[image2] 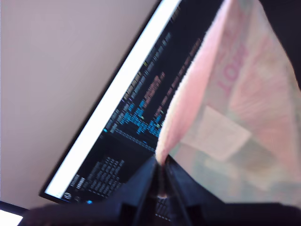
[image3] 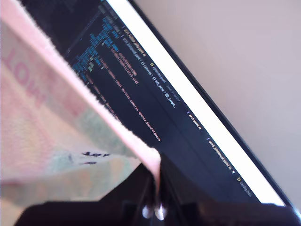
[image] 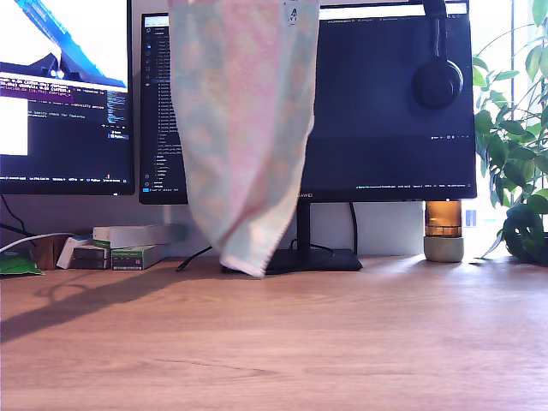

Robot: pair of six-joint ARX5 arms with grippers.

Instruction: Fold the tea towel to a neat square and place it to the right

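While the counter lies bare and broad below, the tea towel hangs above it in front of the big dark monitor, long axis straight up and down, its top edge cut off by the upper edge of the exterior view and its lowest corner dangling just over the wood, near the foot of the monitor stand. Both arms sit out of the exterior view, so neither is nearer: each holds a top corner. My first gripper has its jaws pinched closed on a pink corner of the cloth, and my second gripper is clamped on another corner, as far as the blur allows. The cloth falls away downward from both jaws, so I judge that the coming move must lower it flat onto the counter.
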